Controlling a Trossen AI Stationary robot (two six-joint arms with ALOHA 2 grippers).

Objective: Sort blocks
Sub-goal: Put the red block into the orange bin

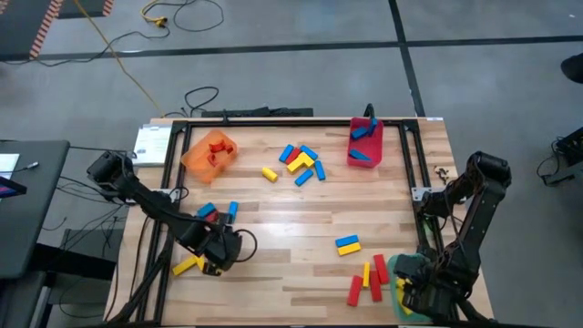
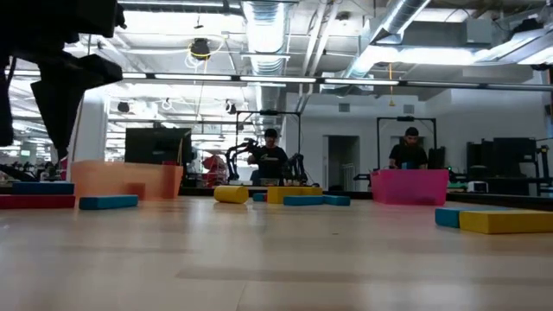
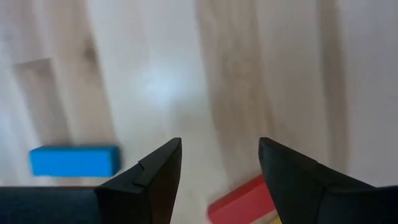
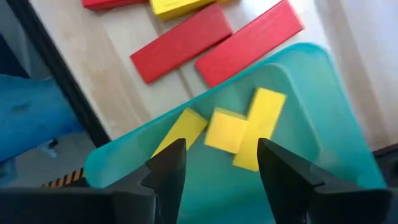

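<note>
Where right tool [image 4: 216,163] gapes: yellow blocks [image 4: 231,129] beneath.

1. Blocks [image 1: 301,164]: small red, blue, yellow bars, lying flat in loose groups across tabletop.
2. Yellow blocks [image 4: 239,127]: three, inside green bin.
3. Red blocks [image 4: 214,43]: two, just beside it.

Table [image 1: 301,273] fills the frame's centre. One bin [image 1: 209,151] upper left, another [image 1: 364,143] upper right, a block cluster [image 1: 299,162] between them. Third bin [image 1: 402,284] at lower right corner, blocks [image 4: 239,127] inside it, more blocks [image 1: 366,279] just left of it.
</note>
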